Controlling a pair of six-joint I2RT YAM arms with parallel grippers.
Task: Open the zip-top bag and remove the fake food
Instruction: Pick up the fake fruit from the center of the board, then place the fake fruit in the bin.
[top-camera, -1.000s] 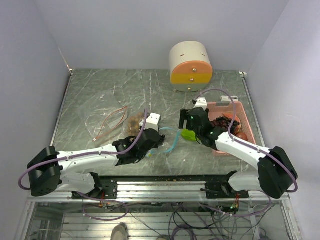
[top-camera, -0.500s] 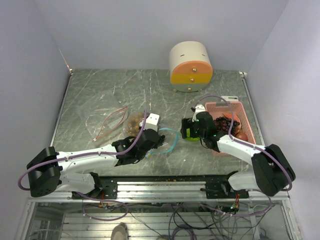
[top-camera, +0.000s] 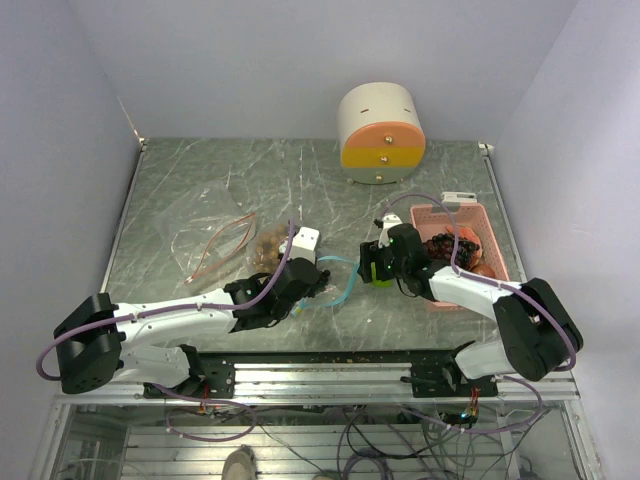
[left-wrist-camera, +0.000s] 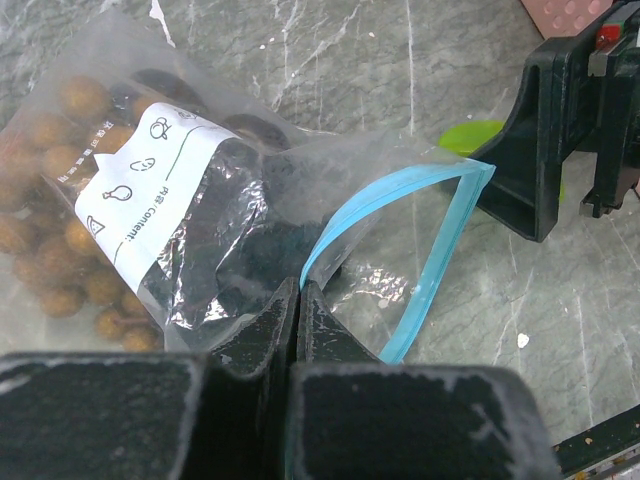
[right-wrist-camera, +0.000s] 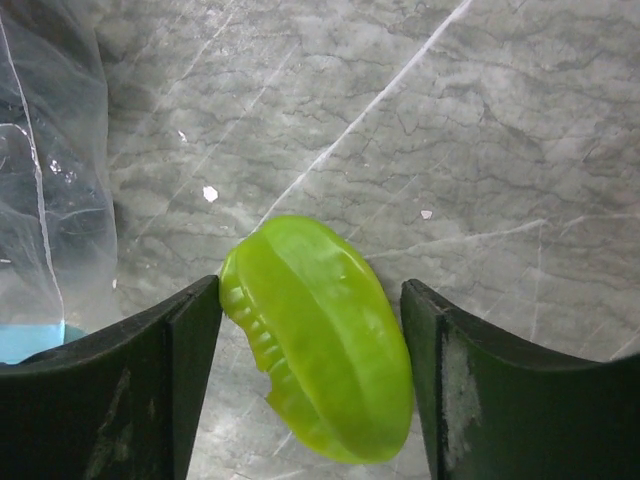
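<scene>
The clear plastic zip-top bag with a blue seal (left-wrist-camera: 250, 200) lies on the grey marbled worktop (right-wrist-camera: 450, 120). The left tool (left-wrist-camera: 298, 300) is pressed together on its film, likely anchoring the mouth open. Tan-brown plastic grapes (left-wrist-camera: 45, 150) sit inside. Just outside the bag's mouth, the right tool (right-wrist-camera: 310, 288) stands spread around the green ribbed plastic piece (right-wrist-camera: 320, 340), not yet gripping it.

This is a robotics lab test cell. A white left arm (top-camera: 170, 325) and right arm (top-camera: 490, 295) are bolted to a metal rail (top-camera: 330, 365) at the edge of a marble-patterned desk (top-camera: 300, 180). Plain pale walls (top-camera: 260, 60) box it in on 3 sides, and loose cables (top-camera: 350, 440) hang beneath.
</scene>
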